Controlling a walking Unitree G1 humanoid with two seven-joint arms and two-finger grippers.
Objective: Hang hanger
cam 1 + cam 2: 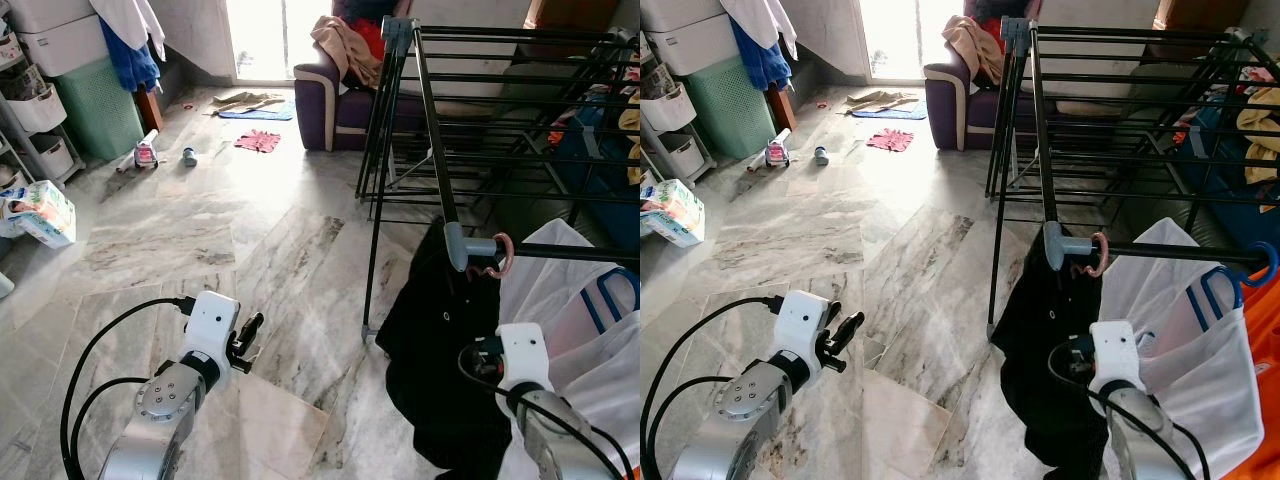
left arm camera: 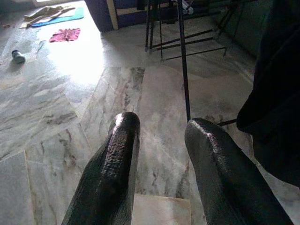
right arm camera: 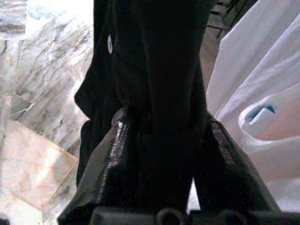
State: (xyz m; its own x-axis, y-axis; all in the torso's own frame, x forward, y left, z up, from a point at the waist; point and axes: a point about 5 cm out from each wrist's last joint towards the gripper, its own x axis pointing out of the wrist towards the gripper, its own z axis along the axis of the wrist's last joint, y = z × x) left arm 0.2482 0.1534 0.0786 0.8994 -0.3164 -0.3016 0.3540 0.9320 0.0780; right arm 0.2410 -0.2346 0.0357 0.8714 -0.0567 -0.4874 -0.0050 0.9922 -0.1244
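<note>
One black garment (image 1: 440,340) hangs lower right on one pink hanger (image 1: 497,256); right claw (image 3: 161,136) is open around its cloth. Left claw (image 2: 159,136) gapes, holding nothing.

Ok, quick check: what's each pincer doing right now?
Left pincer: open, holding nothing, over the marble floor.
Right pincer: open, at the black garment hanging at the drying rack.

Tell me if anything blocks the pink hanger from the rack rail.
Nothing visible does: the pink hanger's hook already sits on the rack rail, with the black garment hanging below. The right gripper is among the garment's folds.
</note>
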